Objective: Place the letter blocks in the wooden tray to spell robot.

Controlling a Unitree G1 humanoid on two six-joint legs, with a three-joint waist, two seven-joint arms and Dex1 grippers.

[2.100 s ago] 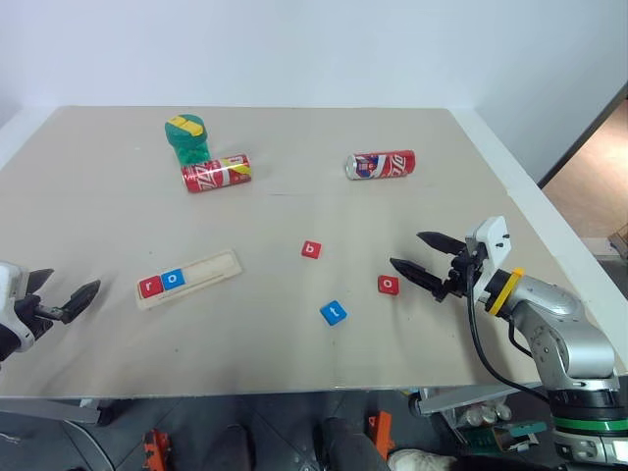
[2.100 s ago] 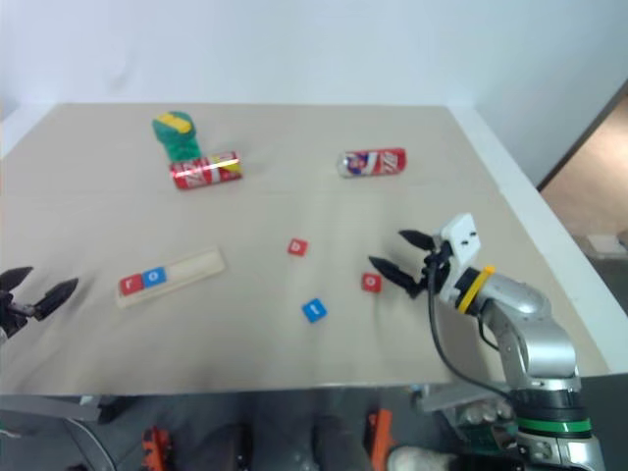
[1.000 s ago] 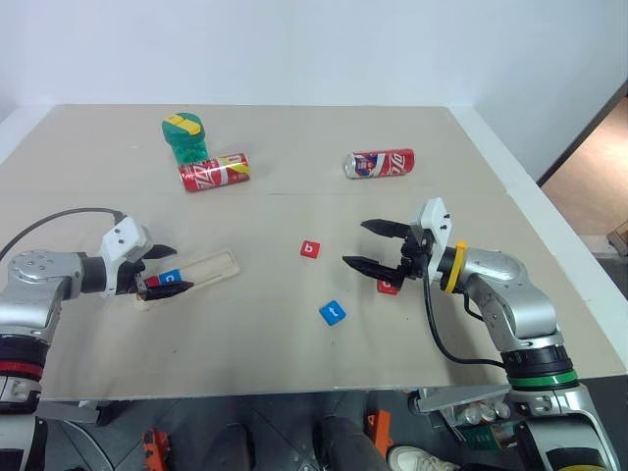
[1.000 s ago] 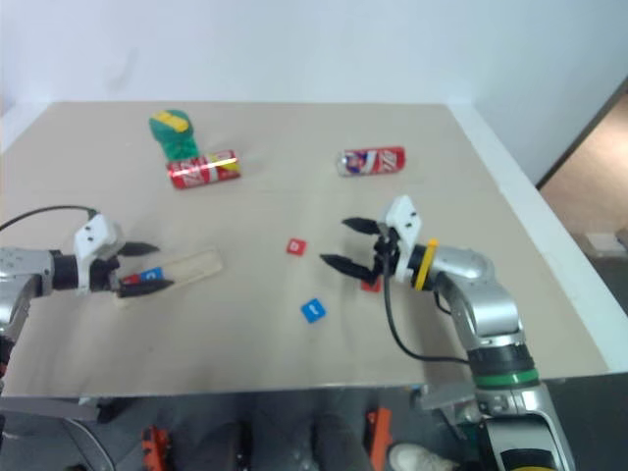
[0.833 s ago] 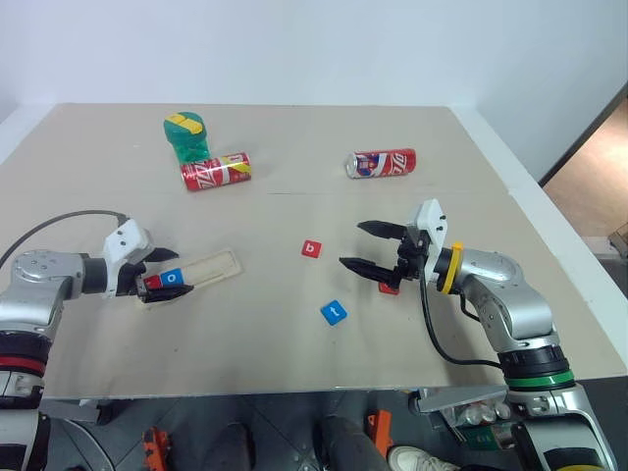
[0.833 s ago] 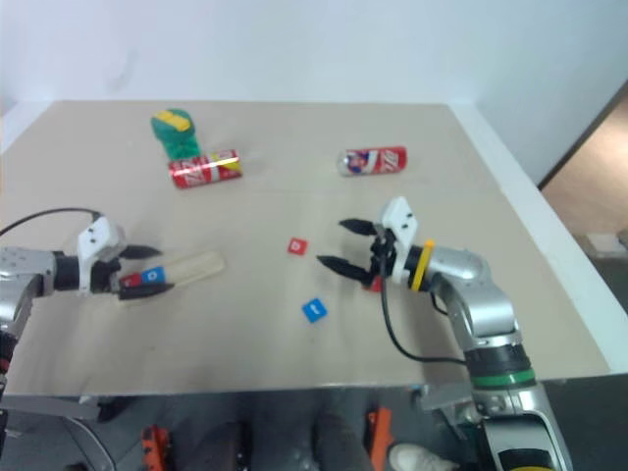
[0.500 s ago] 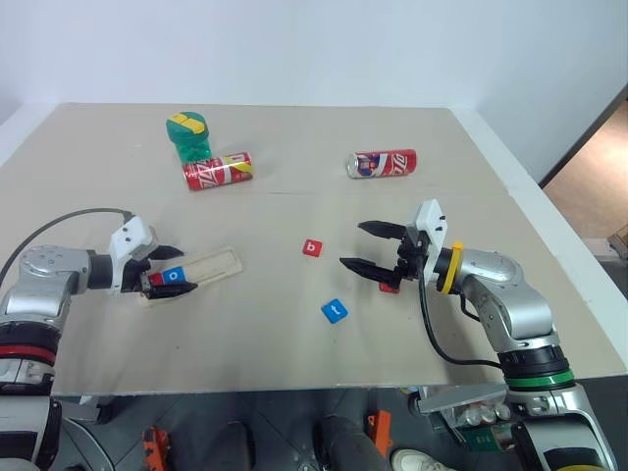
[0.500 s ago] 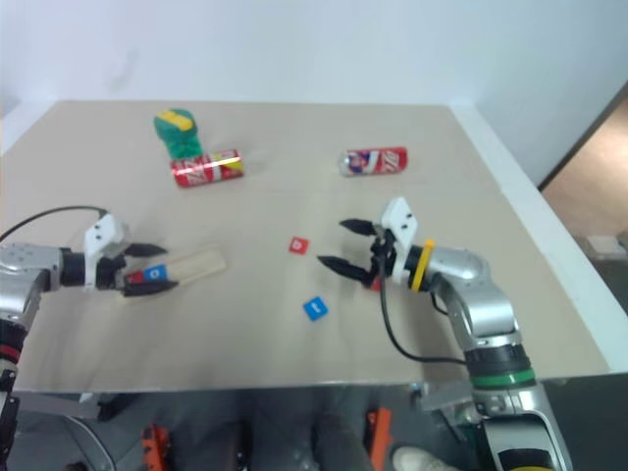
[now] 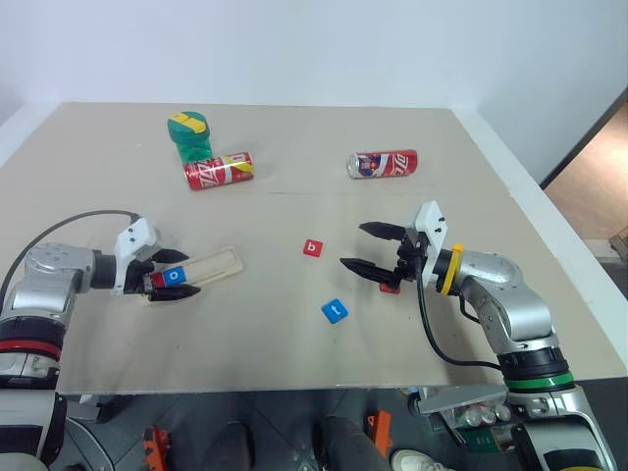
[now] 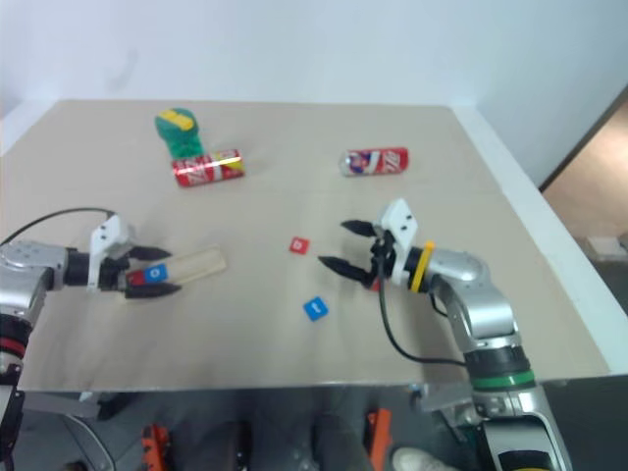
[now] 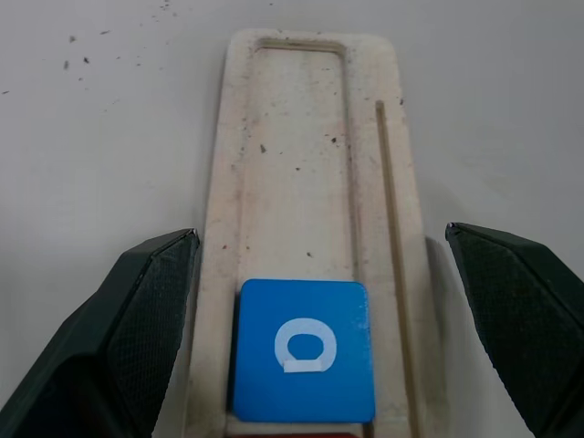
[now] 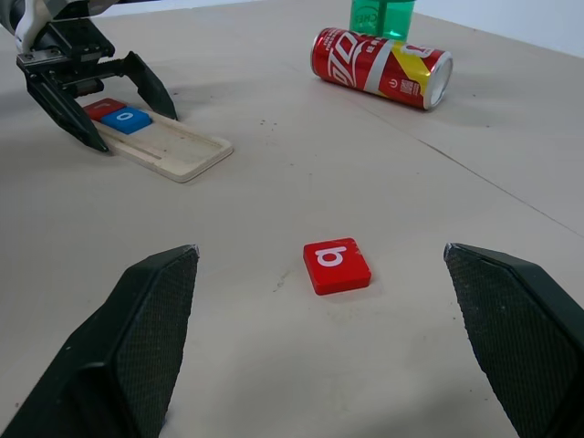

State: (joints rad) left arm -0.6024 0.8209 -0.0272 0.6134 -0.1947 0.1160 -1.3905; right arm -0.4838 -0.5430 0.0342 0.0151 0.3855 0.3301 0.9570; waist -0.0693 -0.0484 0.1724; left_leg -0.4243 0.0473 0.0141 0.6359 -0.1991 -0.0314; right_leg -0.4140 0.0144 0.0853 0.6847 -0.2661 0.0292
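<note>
Beige tabletop (image 9: 294, 353) carries everything. Wooden tray (image 9: 211, 267) lies at the left, angled; red tile (image 12: 103, 108) and blue "o" tile (image 9: 176, 277) sit side by side at its near-left end, the rest of the groove bare. Left hand (image 9: 169, 274) open, fingers straddling that tray end, gripping nothing. Right hand (image 9: 371, 247) open, empty, above the tabletop. Red "b" tile (image 9: 313, 248) lies loose left of it; blue tile (image 9: 334, 311) nearer the front edge; another red tile (image 9: 390, 287) under the right hand.
</note>
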